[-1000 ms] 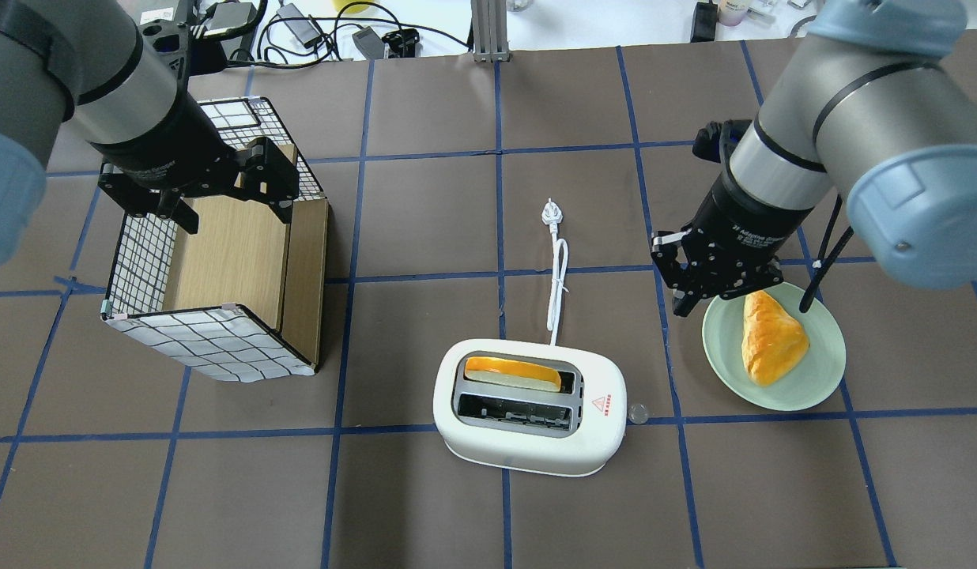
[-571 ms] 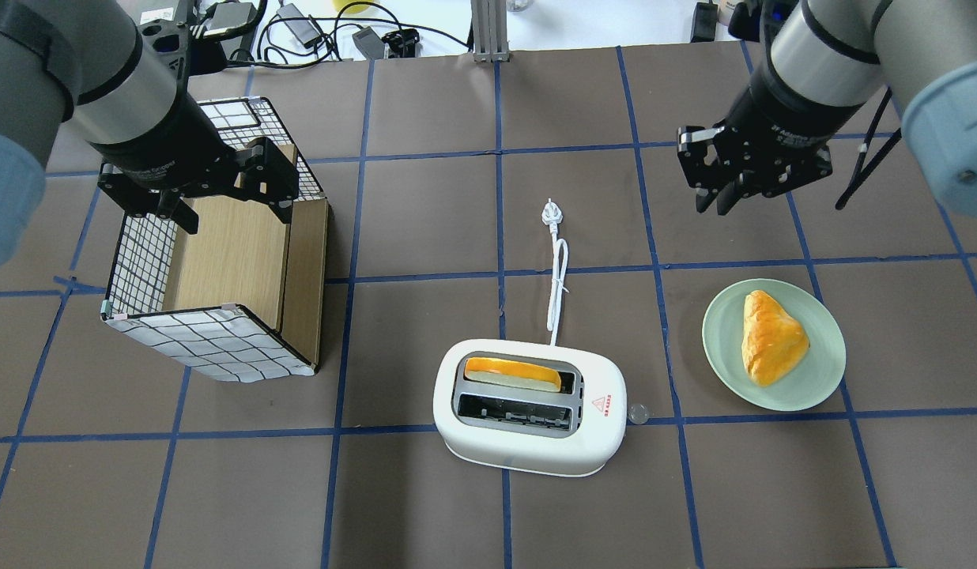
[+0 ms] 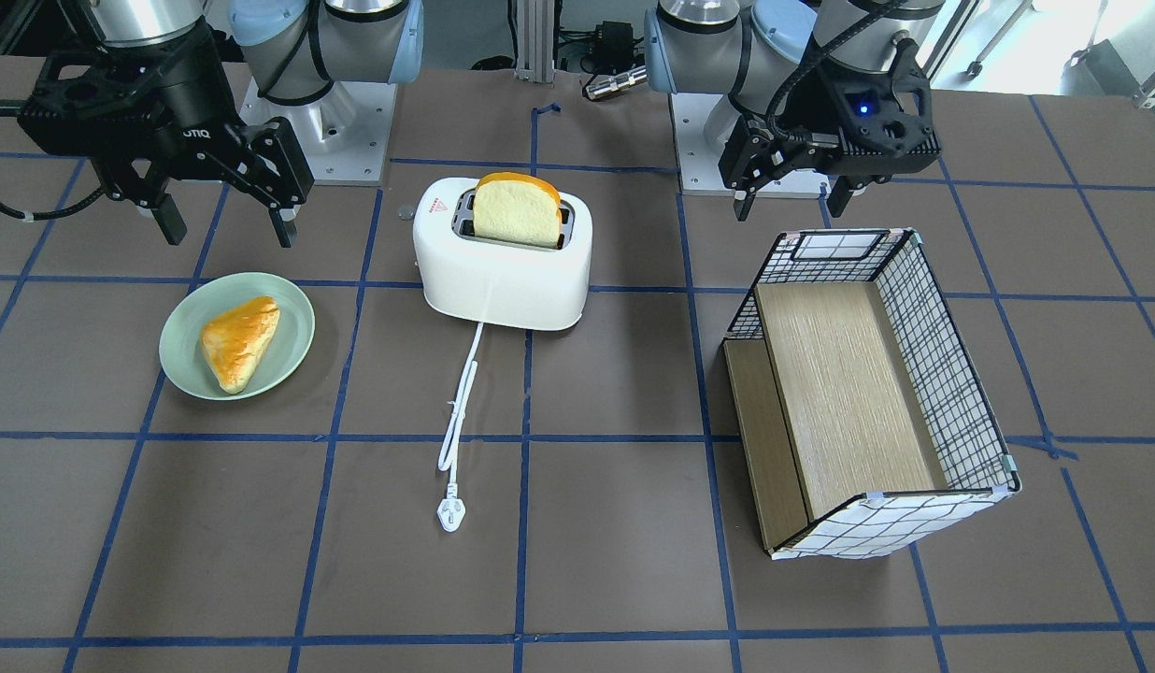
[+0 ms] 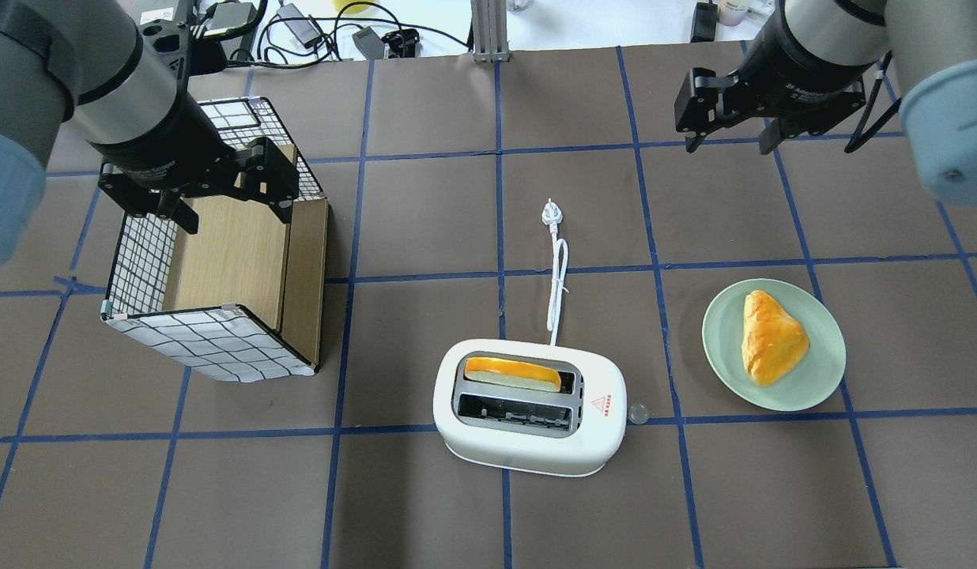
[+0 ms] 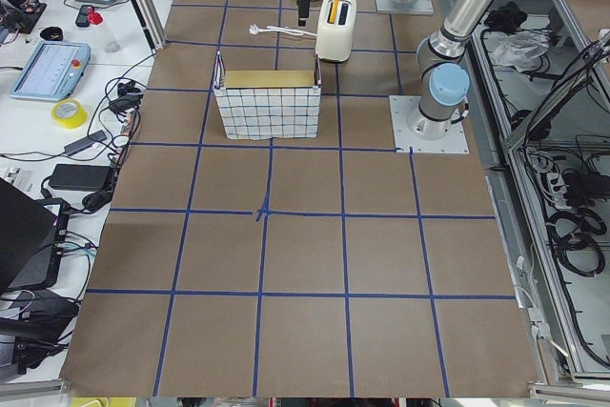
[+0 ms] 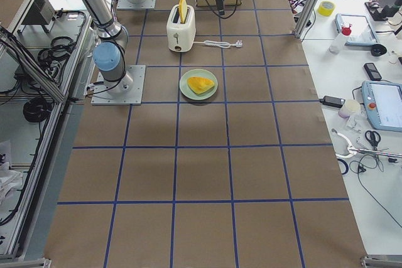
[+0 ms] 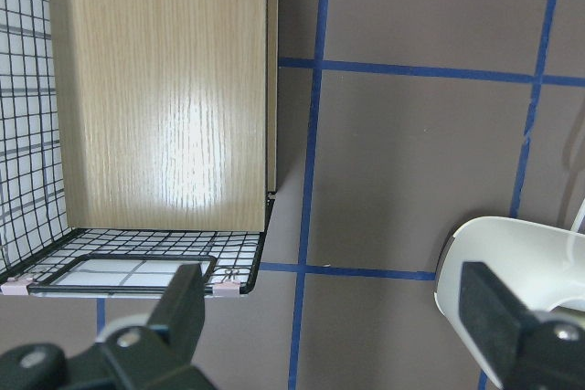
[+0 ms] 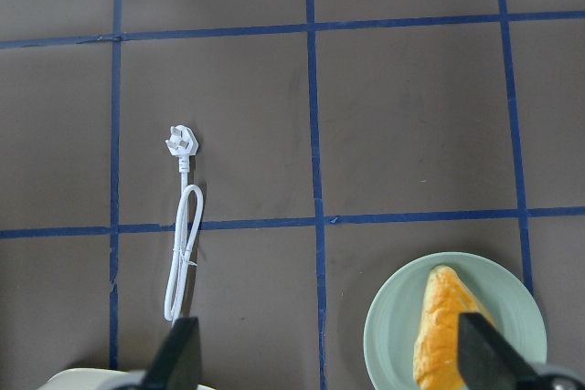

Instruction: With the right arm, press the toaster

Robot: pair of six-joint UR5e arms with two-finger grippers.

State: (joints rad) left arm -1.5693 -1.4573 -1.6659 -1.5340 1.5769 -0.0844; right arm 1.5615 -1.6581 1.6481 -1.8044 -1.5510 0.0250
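Toaster (image 4: 529,407): I see it mid-counter (image 4: 425,213), bread (image 4: 512,371) in one slot.
Right claw (image 4: 727,147): fingers spread, empty, hovering well apart from it, beyond the plate (image 4: 820,379).
Lever: possibly that small knob (image 4: 638,412) at its right end.

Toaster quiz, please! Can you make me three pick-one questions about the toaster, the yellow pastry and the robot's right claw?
1. How many slots of the toaster hold a bread slice? A none, B one, C two.
2. Where is the pastry? A on the green plate, B inside the toaster, C under the toaster.
3. How is the right gripper? A shut on the pastry, B pressing the toaster, C open and empty.

Answers:
1 B: one slot holds bread, the other is empty.
2 A: it lies on the green plate, beside the toaster.
3 C: its fingers stand apart above the table with nothing between them.
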